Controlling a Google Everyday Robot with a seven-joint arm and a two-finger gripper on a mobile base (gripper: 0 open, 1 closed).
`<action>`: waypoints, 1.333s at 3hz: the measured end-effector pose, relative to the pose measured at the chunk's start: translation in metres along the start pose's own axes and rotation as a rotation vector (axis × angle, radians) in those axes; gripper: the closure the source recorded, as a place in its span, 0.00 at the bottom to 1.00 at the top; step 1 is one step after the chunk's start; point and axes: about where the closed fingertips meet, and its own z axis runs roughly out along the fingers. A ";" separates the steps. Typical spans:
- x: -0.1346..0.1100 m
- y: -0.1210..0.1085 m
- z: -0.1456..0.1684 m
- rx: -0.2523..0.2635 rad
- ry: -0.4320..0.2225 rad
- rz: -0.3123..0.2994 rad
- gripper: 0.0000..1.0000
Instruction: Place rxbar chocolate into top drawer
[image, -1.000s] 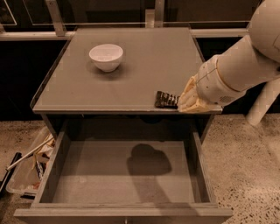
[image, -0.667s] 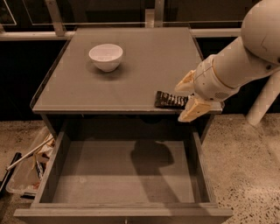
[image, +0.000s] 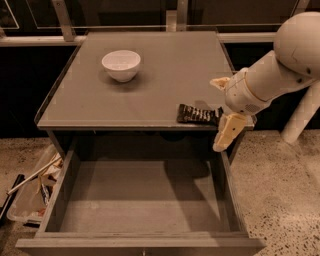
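The rxbar chocolate (image: 196, 114), a dark wrapper with pale lettering, lies flat at the front right edge of the grey tabletop (image: 160, 75). My gripper (image: 216, 114) is at the bar's right end, open. One pale finger (image: 220, 82) is behind the bar. The other finger (image: 227, 132) hangs in front of the tabletop edge, over the drawer's right side. The top drawer (image: 140, 200) is pulled fully out below the tabletop, and its grey floor is bare.
A white bowl (image: 121, 64) stands at the back left of the tabletop. A clear bin of clutter (image: 32, 190) sits on the speckled floor left of the drawer. A white post (image: 300, 120) stands at the right.
The gripper's fingers have spread wider apart at the bar's right end, and the arm has shifted slightly right. The bar lies at nearly the same spot.
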 end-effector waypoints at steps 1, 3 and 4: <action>0.010 -0.007 0.009 -0.013 -0.013 0.033 0.00; 0.011 -0.029 0.024 -0.047 -0.049 0.050 0.00; 0.012 -0.038 0.035 -0.079 -0.071 0.070 0.00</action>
